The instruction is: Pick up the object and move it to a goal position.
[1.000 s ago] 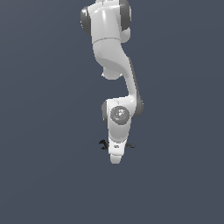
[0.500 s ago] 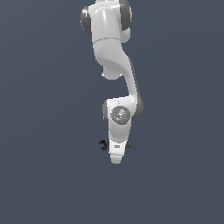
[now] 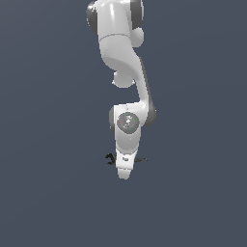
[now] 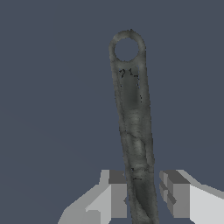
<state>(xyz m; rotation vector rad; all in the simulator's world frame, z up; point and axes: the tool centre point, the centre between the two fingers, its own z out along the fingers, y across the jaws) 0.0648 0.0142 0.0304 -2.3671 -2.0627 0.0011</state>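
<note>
The white arm [image 3: 126, 72] reaches down from the top of the exterior view over a plain dark grey-blue surface [image 3: 48, 193], its wrist section pointing straight down near the middle of the surface. At its lower end, the jaws [image 4: 143, 194] have one grey finger pad on each side of the wrench handle; whether the pads are in contact with it cannot be told.

The wrench [image 4: 133, 118] is a slim, dark grey tool. In the wrist view its straight handle runs away from the jaws and ends in a closed ring. In the exterior view only its dark ends show, sticking out on either side of the wrist.
</note>
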